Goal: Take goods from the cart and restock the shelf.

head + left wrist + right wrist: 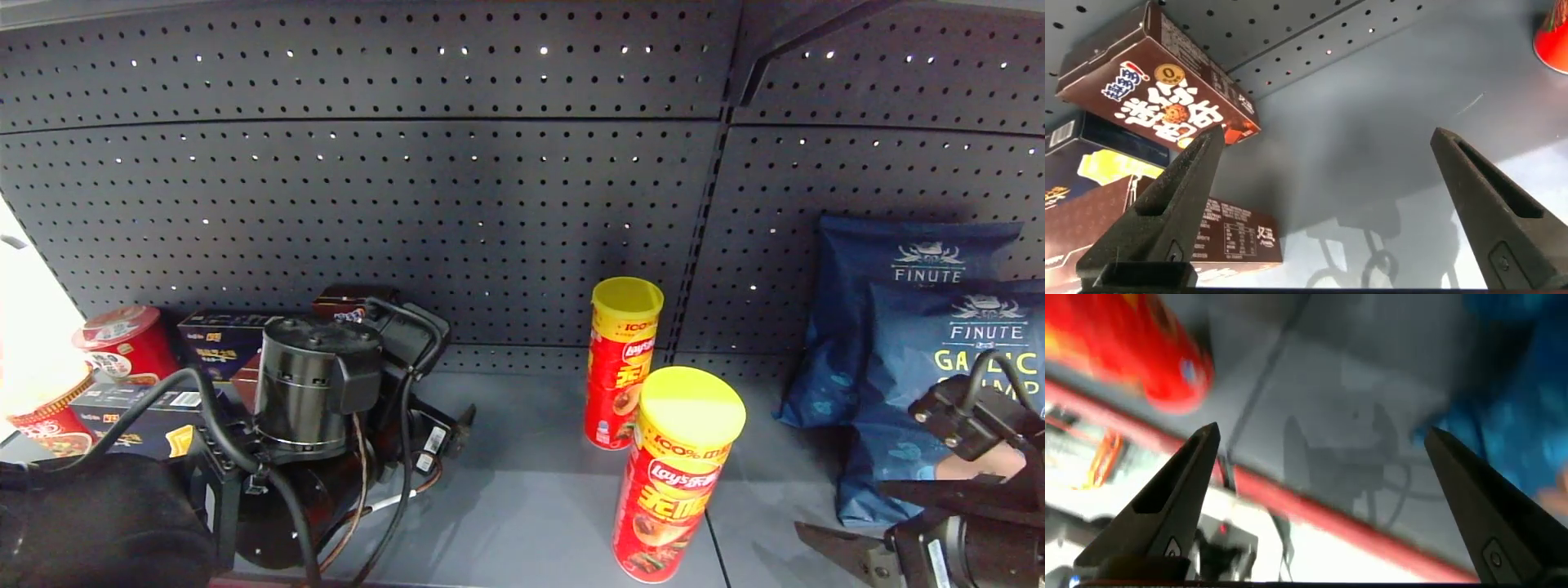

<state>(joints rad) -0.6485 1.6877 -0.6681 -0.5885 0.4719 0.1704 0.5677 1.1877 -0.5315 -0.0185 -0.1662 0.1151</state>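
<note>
At the left end of the shelf (pixel 522 498), red noodle cups (pixel 126 347) and cookie boxes (pixel 216 343) are stocked. The left end effector (pixel 1327 135) is held wide open and empty beside the boxes. Two upright chip cans (pixel 679 474) are placed mid-shelf. Blue snack bags (pixel 890 327) are leaned at right, where the right end effector (pixel 1321 429) is spread wide and empty.

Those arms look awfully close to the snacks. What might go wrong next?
The front can stands tall near the front edge of the shelf, with the open right tool nearby; a sideways swing might tip it off. The open left tool sits near the brown box; backing out carelessly might knock it.
</note>
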